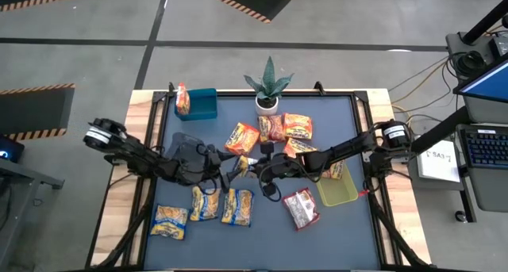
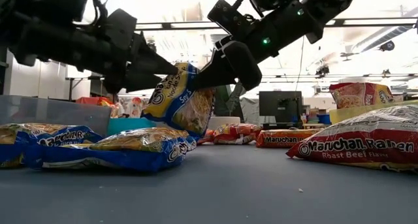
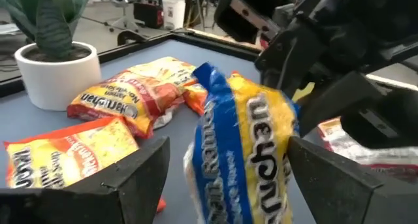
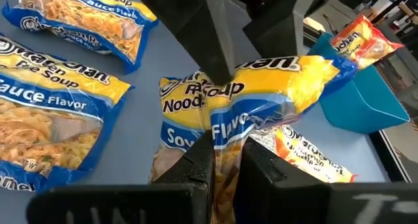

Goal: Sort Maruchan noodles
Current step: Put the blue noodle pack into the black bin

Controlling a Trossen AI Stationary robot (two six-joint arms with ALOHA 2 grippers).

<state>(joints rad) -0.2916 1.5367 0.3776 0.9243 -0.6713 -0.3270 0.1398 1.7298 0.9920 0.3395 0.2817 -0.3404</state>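
Right end effector (image 4: 225, 160) pinching yellow-and-blue packet (image 4: 261, 93)

Plant (image 1: 268, 88): white pot, bench's far edge
Blue bin (image 1: 205, 103): far-left
Yellow-green bin (image 1: 340, 192): right
Bench (image 1: 341, 240): dark mat

I work in a robotics lab: hazard-striped floor markings (image 1: 238, 4), a laptop (image 1: 486, 145) beside my counter (image 1: 143, 105), a monitor (image 2: 279, 108) behind, ceiling strip lights.
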